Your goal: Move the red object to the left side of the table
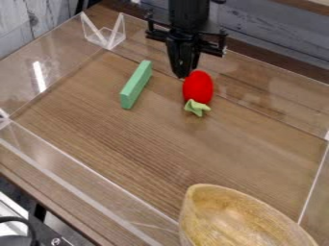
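Camera view: I am judging the red object [197, 86] light, stiff and slippery, best gripped across its rounded middle, clear of the leaves | it is lying on the table [141, 154], just beside the gripper [188, 69], on the bowl's [244, 223] side | the fingers are standing together

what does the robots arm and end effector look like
The arm is dark, looking black or nearly so. The end effector is also dark, with a broad, blocky body that narrows to a slim part at the lower end, and small paler grey bits near the top. No lettering or cable can be made out at this size.
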Robot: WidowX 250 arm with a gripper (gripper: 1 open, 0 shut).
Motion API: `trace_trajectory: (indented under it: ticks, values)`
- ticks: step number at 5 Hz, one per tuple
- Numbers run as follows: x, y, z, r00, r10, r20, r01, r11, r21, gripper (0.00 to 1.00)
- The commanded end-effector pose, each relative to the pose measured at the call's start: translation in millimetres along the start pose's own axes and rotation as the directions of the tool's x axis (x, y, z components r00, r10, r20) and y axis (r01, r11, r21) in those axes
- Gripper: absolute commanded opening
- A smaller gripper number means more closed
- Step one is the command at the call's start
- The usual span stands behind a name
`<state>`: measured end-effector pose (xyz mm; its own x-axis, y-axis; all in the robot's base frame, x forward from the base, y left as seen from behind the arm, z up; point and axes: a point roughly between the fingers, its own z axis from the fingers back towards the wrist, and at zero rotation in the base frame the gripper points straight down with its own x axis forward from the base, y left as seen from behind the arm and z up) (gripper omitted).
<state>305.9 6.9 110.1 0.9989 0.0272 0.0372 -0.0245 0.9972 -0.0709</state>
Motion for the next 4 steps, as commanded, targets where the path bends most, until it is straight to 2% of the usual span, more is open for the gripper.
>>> trace_trajectory:
  ticks: [1, 2, 3, 4]
  values:
    - [5.9, 0, 28.1, 0.997, -0.011, 0.078, 0.012, 1.0, -0.01, 0.0]
    - [2.6, 2, 39.0, 0.996, -0.012, 0.093, 0.015, 1.0, -0.023, 0.0]
    - [4.5, 2, 41.8, 0.995, -0.011, 0.104, 0.015, 0.999, -0.033, 0.0]
    - [10.3, 1, 35.0, 0.994, 0.01, 0.11, -0.006, 0.999, -0.036, 1.0]
